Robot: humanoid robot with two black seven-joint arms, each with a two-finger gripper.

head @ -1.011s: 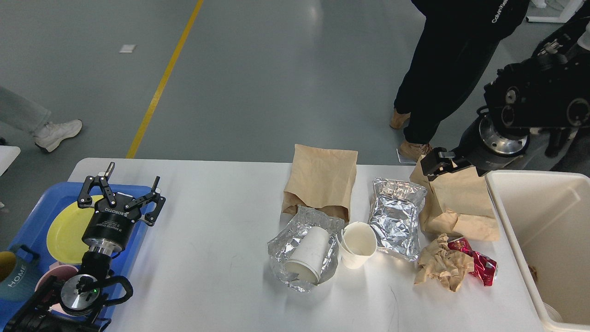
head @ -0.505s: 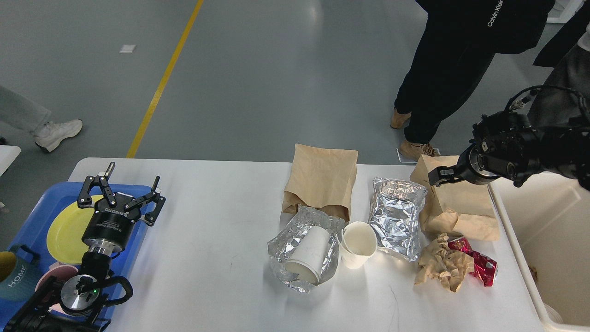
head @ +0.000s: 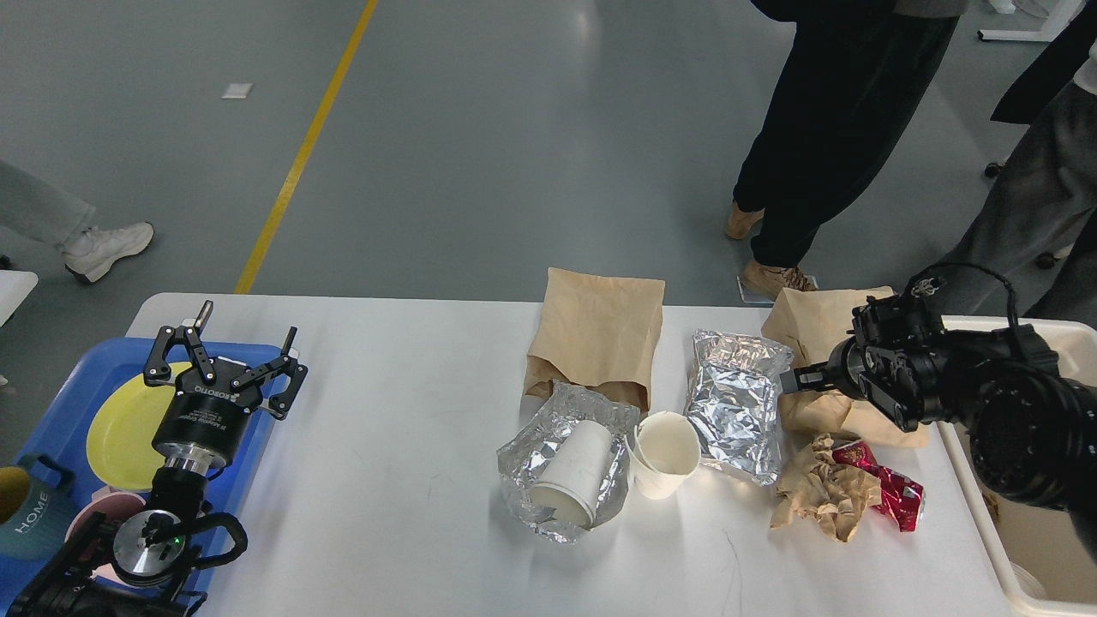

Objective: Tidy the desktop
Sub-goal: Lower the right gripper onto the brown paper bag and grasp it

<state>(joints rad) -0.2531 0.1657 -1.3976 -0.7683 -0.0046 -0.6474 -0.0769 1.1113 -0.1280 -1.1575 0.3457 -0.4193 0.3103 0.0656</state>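
- Head view: left gripper (head: 230, 350) spread open above blue tray (head: 77, 377) at desktop (head: 386, 480) left edge.
- Right gripper (head: 793, 380) dark, fingers indistinct; open or closed: cannot tell.
- Poised beside foil pouch (head: 735, 403), over right paper bag (head: 814, 330).

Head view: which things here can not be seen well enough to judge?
- Right gripper: seen end-on and dark, so open or shut is unclear.
- Bin: cut off by the right edge, and the right arm covers its top.
- Right bag: its lower part is behind the arm.
- Mug: cut by the left edge.
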